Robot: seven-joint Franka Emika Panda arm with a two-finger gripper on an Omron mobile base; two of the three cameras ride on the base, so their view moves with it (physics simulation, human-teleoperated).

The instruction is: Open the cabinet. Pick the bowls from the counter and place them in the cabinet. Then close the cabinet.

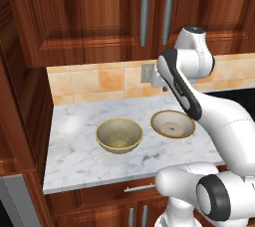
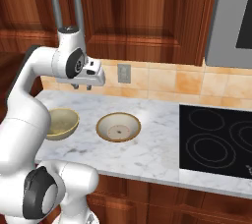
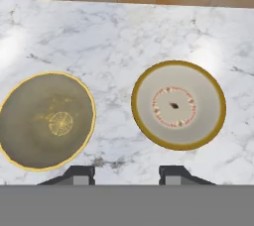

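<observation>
Hand view | fingers (image 3: 126, 174) part-open, holding nothing | above counter (image 3: 124, 36) between two bowls (image 3: 47, 120) | cabinet (image 1: 99, 12) shut

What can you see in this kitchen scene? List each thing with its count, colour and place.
cabinet: one, reddish-brown, on wall, both doors shut
handles: two, silver, upright on cabinet doors
counter: one, white marble
deep bowl: one, olive-tan, on counter
shallow bowl: one, tan rim, on counter beside the deep bowl
stovetop: one, black, beside counter
wall socket: one, grey, on tiles
tool: one, dark tips, above bowls, holding nothing
</observation>
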